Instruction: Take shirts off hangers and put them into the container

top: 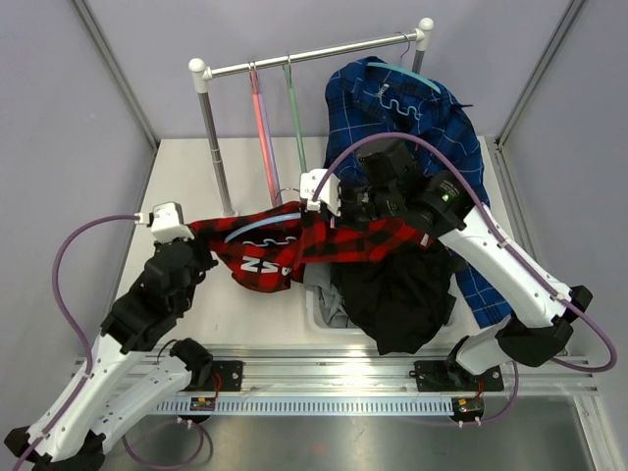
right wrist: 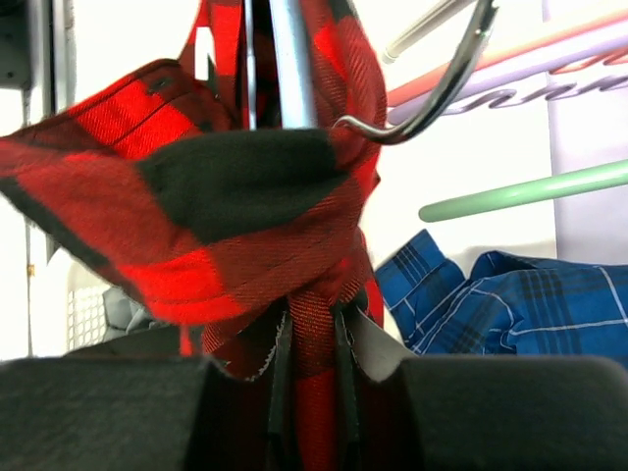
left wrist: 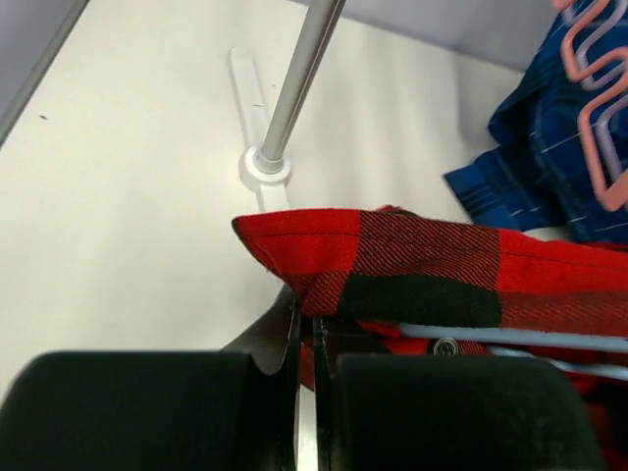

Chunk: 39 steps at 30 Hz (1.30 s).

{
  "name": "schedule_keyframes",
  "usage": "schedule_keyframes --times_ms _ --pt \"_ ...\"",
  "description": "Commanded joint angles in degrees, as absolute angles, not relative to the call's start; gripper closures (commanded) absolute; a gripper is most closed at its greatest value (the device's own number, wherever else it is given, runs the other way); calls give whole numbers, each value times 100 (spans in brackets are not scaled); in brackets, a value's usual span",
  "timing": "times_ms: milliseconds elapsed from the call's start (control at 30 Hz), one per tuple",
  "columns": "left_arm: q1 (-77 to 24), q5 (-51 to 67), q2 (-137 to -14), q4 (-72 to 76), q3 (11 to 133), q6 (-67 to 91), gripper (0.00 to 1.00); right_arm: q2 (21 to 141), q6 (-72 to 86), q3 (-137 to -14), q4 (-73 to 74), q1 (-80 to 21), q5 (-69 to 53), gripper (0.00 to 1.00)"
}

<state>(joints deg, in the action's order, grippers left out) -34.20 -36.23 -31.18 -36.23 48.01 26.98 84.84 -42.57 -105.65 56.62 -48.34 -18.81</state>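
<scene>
Currently: red-and-black plaid shirt with white lettering (top: 294, 245), stretched between both arms, thin light-blue plastic hanger (top: 260, 228) inside. Left gripper (left wrist: 306, 334) fingers pressed together on its 9 o'clock edge. Right gripper (right wrist: 309, 343) clamped on fabric by the hanger's hook. White perforated plastic basket (top: 316, 309) at 5 o'clock, black shirt (top: 402, 294) draped over it, grey shirt (top: 336, 312) inside.

White table (top: 186, 177), rail foot (left wrist: 251, 93) standing on it, white basket (top: 316, 310) near front edge
</scene>
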Motion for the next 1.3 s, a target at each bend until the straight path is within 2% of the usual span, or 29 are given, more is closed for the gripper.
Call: schedule_keyframes --times_ms 0,100,333,533,600,633,733,900,1067,1133,1267 --pt "-3331 -4869 -3313 -3955 4834 2127 100 8060 -4518 -11240 5932 -4641 -2101 100" --pt "-3287 -4852 -3419 -3955 4913 1926 100 8042 -4509 -11539 5985 -4562 -1969 100" --pt "-3243 -3754 -3419 -4096 5010 1758 98 8103 -4254 -11637 5617 -4439 -1432 100" --pt "-3243 -3367 -3068 -3859 4834 1872 80 8156 -3877 -11444 5239 -4395 -1222 100" --pt "-3243 -3331 -2989 -3885 4869 1890 65 8209 -3666 -11435 5054 -4342 -1108 100" --pt "-3243 -3331 -2962 -3893 4878 1898 44 8218 -3613 -11461 5036 -4316 -1116 100" --pt "-3243 -3270 -2822 -3920 4878 1846 30 8270 -3472 -11443 4957 -4263 -1221 100" --pt "-3243 -2911 -2602 -3894 4922 1565 19 8411 -3410 -11391 4852 -4236 -1345 100" --pt "-3243 -1347 -1803 -3245 4965 371 7 8770 -3961 -11329 4947 -4245 -1494 100" --pt "-3243 -716 -1618 -3182 5088 -59 5 8850 -4252 -11338 5018 -4245 -1669 100" --pt "-3243 -194 -1678 -3383 5492 -588 3 9087 -5515 -11373 5622 -4245 -2493 100"
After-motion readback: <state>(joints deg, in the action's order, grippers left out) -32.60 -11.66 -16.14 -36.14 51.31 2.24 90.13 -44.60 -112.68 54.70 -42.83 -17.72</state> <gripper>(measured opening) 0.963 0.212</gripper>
